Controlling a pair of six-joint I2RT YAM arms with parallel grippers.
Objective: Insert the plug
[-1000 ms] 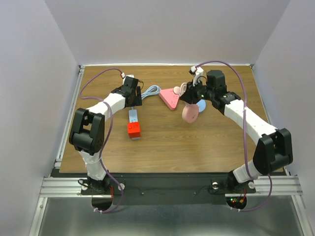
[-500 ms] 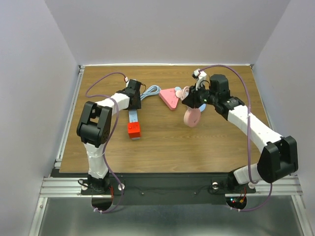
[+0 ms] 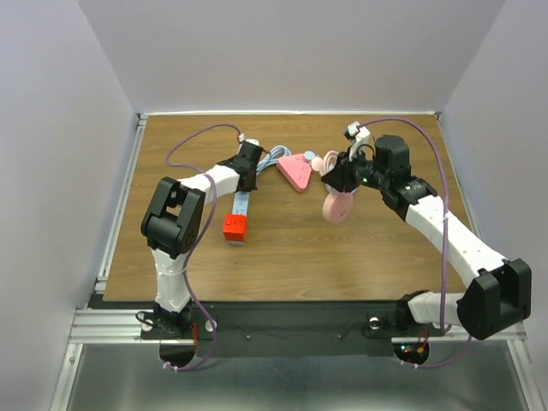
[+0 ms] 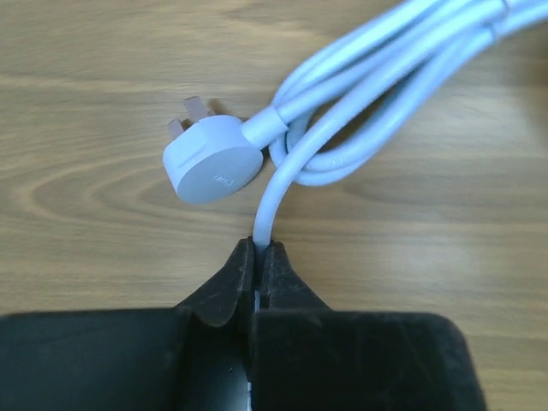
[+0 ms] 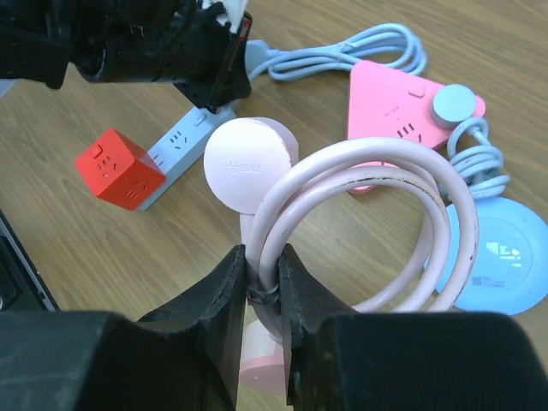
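Pale-blue round plug [image 4: 214,167] is lying on its side on the wooden worktop [image 3: 282,248], near the far edge and left of centre. Its prongs are bare, so nothing's plugged in yet. The left end effector [image 4: 257,257] is pinched fully shut on another run of the pale-blue cable [image 4: 360,94] beside that plug, not on the plug body. The right end effector [image 5: 264,274] is clamped on a looped pink cable [image 5: 377,163], and its round pink plug [image 5: 251,164] is dangling just beside the fingers.

Looks like the pick-up and positioning stage. Can't tell which plug is the intended one. Either way, the next move probably needs the prongs turned to face a socket, either the pink triangular power strip [image 5: 385,94] or the grey-blue straight strip [image 5: 184,137]. Holding by the cord gives floppy control, so it will need careful lining up.
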